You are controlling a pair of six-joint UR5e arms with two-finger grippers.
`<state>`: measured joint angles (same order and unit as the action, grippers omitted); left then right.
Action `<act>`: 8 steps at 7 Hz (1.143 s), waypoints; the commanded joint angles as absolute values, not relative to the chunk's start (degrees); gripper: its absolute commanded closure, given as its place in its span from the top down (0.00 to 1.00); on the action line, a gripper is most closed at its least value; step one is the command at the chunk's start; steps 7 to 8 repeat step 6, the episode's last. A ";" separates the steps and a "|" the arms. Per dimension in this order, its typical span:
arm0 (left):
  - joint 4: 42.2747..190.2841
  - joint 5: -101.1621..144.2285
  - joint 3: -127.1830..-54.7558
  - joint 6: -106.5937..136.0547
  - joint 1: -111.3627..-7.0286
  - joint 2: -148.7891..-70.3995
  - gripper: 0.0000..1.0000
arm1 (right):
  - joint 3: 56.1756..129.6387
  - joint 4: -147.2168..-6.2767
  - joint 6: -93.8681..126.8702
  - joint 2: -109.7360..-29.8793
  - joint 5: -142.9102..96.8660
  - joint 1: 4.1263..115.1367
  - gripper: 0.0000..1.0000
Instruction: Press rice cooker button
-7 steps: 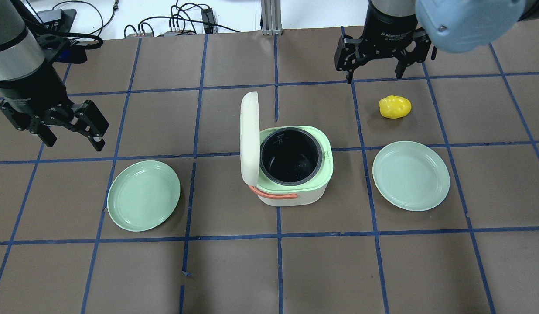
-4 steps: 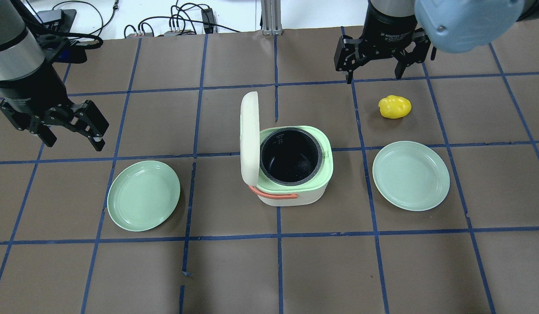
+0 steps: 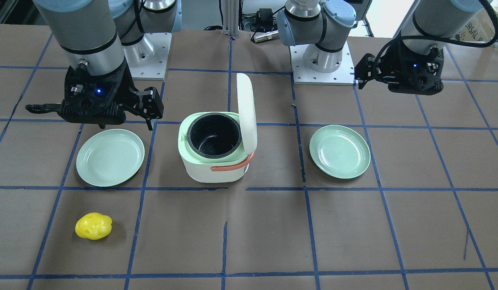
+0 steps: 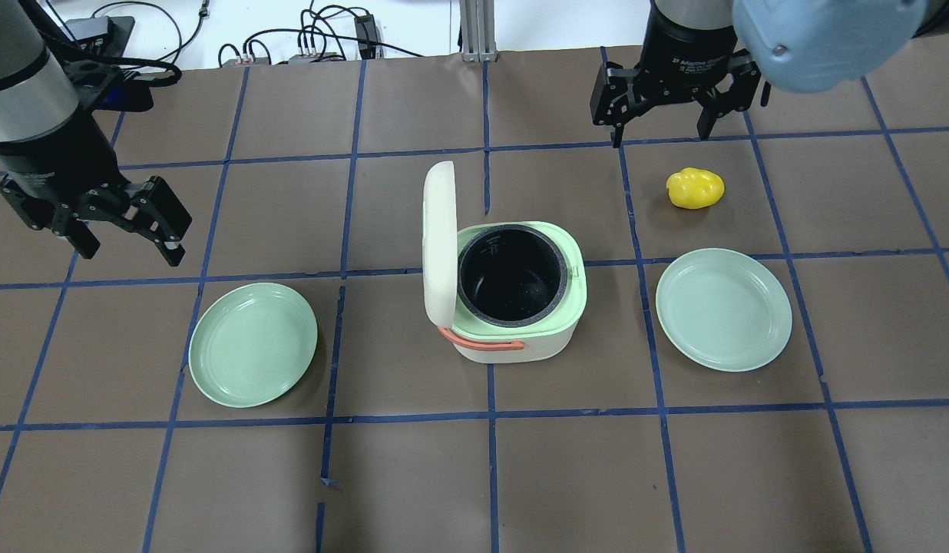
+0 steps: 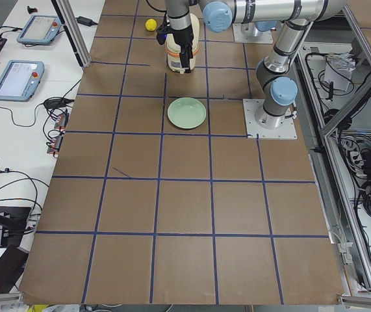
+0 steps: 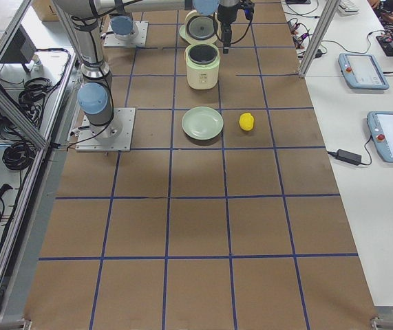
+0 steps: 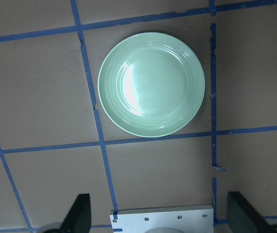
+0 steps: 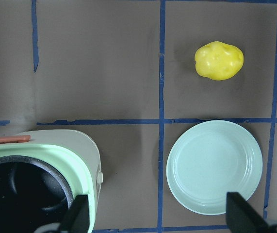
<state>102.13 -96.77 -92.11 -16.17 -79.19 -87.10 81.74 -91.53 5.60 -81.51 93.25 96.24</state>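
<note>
The rice cooker (image 4: pixel 520 342) stands mid-table. It is white with a mint-green rim, a black inner pot (image 4: pixel 511 275) and a coral handle (image 4: pixel 482 343). Its lid (image 4: pixel 439 242) stands open and upright on its left side. It also shows in the front view (image 3: pixel 208 169) and the right wrist view (image 8: pixel 82 145). My left gripper (image 4: pixel 129 240) is open and empty, far to the cooker's left. My right gripper (image 4: pixel 659 132) is open and empty, beyond the cooker to its right. Neither touches the cooker.
A green plate (image 4: pixel 252 344) lies left of the cooker, below my left gripper (image 7: pixel 151 83). A paler plate (image 4: pixel 724 309) lies to the right. A yellow lumpy object (image 4: pixel 696 188) lies beyond that plate, near my right gripper. Cables lie at the table's far edge.
</note>
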 commanded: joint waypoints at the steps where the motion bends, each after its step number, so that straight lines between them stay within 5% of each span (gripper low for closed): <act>1: 102.13 -96.77 -92.11 -16.17 -79.19 -87.10 1.00 | 82.18 -91.49 5.62 -81.82 93.25 96.15 1.00; 8: 102.13 -96.77 -92.11 -16.17 -79.19 -87.10 1.00 | 82.18 -91.49 5.36 -81.74 93.25 95.54 1.00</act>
